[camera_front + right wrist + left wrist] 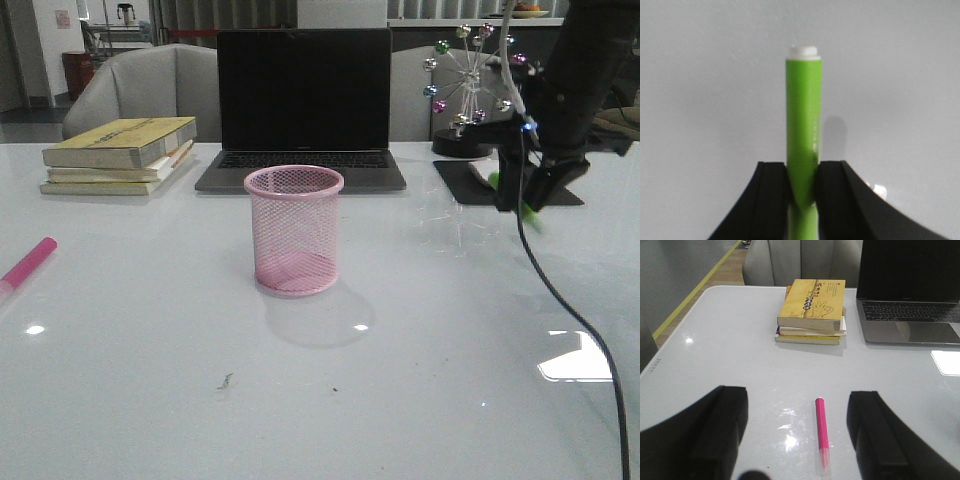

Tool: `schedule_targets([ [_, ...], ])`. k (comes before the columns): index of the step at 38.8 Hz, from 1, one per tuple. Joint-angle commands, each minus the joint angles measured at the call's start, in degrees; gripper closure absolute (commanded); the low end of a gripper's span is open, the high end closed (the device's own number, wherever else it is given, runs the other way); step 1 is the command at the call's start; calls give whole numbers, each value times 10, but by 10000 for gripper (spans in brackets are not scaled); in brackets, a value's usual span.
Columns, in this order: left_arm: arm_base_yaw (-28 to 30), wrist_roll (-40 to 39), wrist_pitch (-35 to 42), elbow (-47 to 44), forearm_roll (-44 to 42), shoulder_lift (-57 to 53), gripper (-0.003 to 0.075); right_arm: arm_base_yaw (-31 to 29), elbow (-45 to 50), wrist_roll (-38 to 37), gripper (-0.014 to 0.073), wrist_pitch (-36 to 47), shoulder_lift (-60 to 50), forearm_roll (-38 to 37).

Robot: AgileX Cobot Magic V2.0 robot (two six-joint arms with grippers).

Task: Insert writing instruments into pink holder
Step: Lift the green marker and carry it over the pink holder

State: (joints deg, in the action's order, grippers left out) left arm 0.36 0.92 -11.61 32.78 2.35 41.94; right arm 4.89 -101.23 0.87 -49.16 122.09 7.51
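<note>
Green marker [803, 135] pinched, pink marker [822, 432] loose

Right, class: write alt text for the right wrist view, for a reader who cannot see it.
The right claw grips a lime green marker between its black fingers. The marker's pale tip points away from the camera, over a plain white table.

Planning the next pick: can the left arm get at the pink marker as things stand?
Probably yes. The left gripper is open, and the pink marker lies flat on bare table well below and beyond its fingers, with nothing in the way.
</note>
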Motion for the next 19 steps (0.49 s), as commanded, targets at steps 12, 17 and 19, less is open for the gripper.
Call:
schedule_targets([
  [12, -4, -2, 34, 22, -1, 1, 244, 88, -20, 8, 564, 168, -127, 8],
  [17, -4, -2, 34, 22, -1, 1, 245, 128, -19, 9, 564, 234, -130, 8],
  [19, -4, -2, 34, 22, -1, 1, 244, 148, -19, 9, 564, 261, -130, 8],
])
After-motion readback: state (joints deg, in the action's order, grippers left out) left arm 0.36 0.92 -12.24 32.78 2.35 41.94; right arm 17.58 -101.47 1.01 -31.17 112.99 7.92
